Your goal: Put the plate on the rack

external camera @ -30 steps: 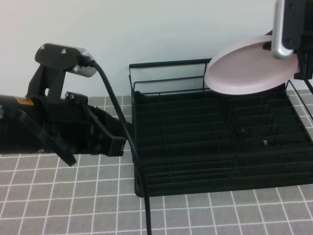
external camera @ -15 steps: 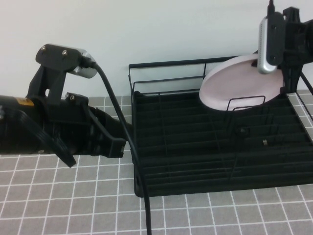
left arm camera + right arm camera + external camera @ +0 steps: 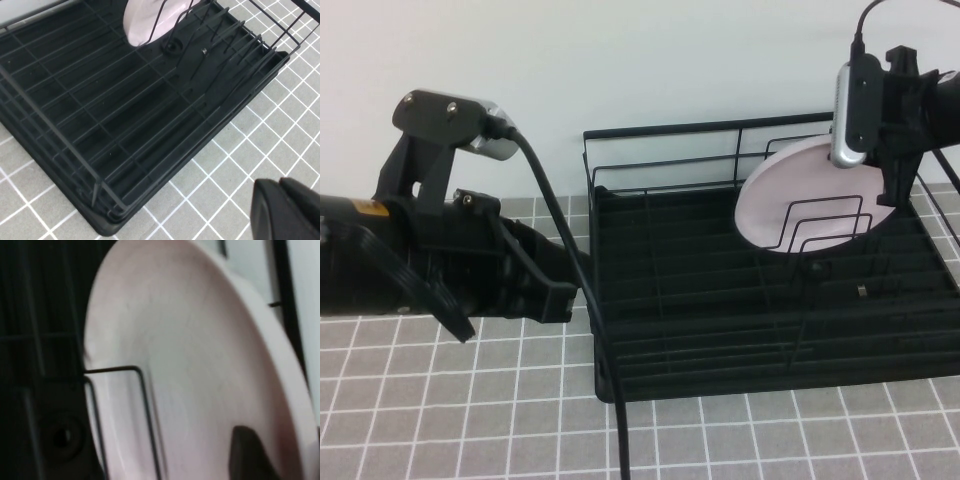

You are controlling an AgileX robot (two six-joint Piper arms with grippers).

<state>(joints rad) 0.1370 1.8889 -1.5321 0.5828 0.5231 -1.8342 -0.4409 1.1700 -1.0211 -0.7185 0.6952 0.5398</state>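
High view looks down from robot's side; wrist views closer (both share rack (image 3: 770, 290)).

A plain pale wall (image 3: 650, 60) rises behind both grippers, evenly lit and unmarked. Beneath them spreads a grey tabletop (image 3: 470, 400) gridded with thin white lines into small squares, running out in front of the left gripper and showing again at the far right edge
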